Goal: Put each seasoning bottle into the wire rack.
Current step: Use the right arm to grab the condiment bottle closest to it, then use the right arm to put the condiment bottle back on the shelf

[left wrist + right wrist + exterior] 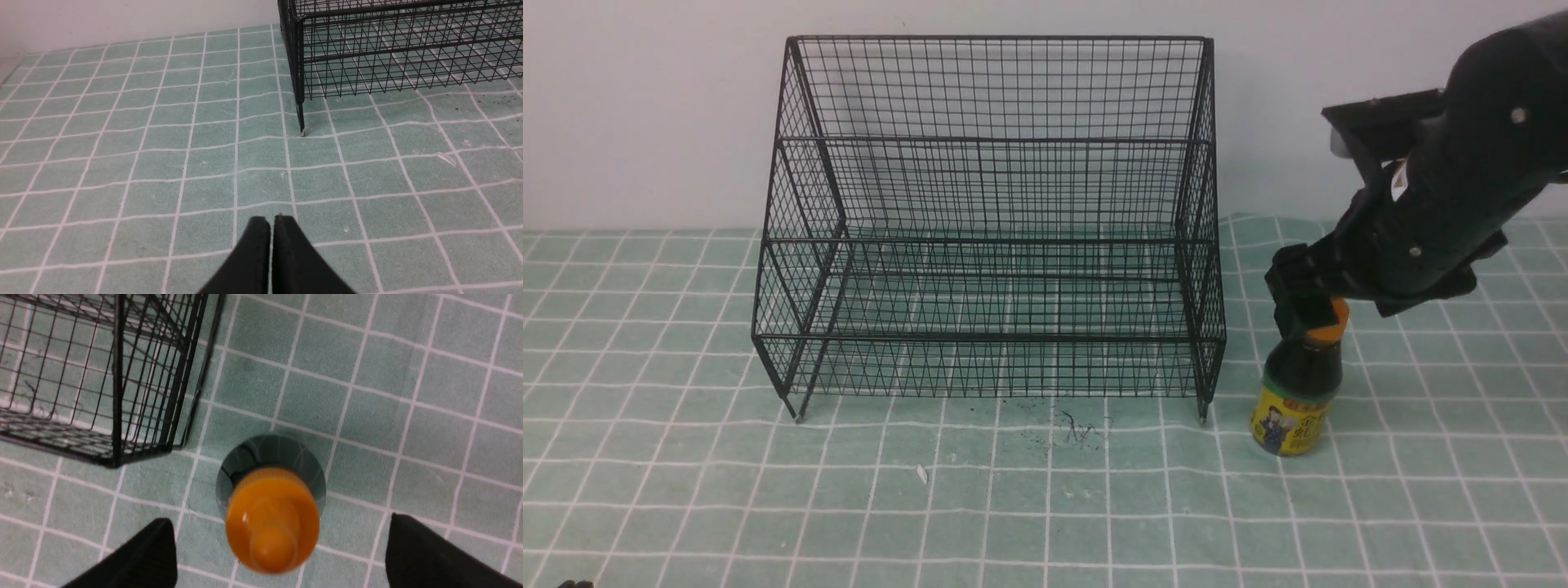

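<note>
One seasoning bottle stands upright on the green checked cloth just right of the wire rack; it has dark liquid, an orange cap and a yellow label. My right gripper hangs directly over its cap, open, with the jaws wide on either side of the orange cap and not touching it. The rack's corner shows in the right wrist view. The rack holds nothing. My left gripper is shut and empty, low over the cloth in front of the rack's left leg. The left arm is barely in the front view.
A white wall stands close behind the rack. Dark specks and a small white scrap lie on the cloth in front of the rack. The cloth is rumpled in places.
</note>
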`<move>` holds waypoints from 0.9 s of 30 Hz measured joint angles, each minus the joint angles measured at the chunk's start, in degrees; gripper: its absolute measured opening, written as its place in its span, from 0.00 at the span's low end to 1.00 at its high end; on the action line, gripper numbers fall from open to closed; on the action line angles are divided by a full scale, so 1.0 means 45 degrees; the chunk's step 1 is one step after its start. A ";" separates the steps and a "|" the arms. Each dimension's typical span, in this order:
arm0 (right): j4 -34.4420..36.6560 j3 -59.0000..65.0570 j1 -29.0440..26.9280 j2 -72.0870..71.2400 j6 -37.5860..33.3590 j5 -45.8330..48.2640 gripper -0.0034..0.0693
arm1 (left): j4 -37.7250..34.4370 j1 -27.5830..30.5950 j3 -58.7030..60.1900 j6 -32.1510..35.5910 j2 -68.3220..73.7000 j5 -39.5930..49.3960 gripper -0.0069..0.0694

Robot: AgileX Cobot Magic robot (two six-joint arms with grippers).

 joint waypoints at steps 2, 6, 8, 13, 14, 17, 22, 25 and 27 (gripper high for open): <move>0.0000 0.0000 0.0000 0.0271 0.0000 -0.0243 0.92 | 0.0000 0.0000 0.0000 0.0000 0.0000 0.0000 0.08; -0.0071 0.0000 0.0000 0.0904 0.0000 -0.0602 0.83 | 0.0000 0.0000 0.0000 0.0000 0.0000 0.0000 0.08; -0.0082 0.0000 0.0000 0.0998 -0.0067 -0.0661 0.75 | 0.0000 0.0000 0.0000 0.0000 0.0000 0.0000 0.08; -0.0064 0.0000 0.0000 0.1032 -0.0734 -0.0423 0.48 | 0.0000 0.0000 0.0000 0.0000 0.0000 0.0000 0.08; -0.0064 0.0000 0.0000 0.0913 -0.0935 -0.0084 0.49 | 0.0000 0.0000 0.0000 0.0000 0.0000 0.0000 0.08; -0.0064 -0.0151 0.0000 0.0241 -0.1257 0.1172 0.49 | 0.0000 0.0000 0.0000 0.0000 0.0000 0.0000 0.08; 0.0388 -0.0743 0.0000 -0.1317 -0.1772 0.2510 0.49 | 0.0000 0.0000 0.0000 0.0000 0.0000 0.0000 0.08; 0.1639 -0.1487 0.0000 -0.2657 -0.2309 0.2778 0.49 | 0.0000 0.0000 0.0000 0.0000 0.0000 0.0000 0.08; 0.2527 -0.1799 0.0015 -0.3026 -0.2616 0.2808 0.49 | 0.0000 0.0000 0.0000 0.0000 0.0000 0.0000 0.08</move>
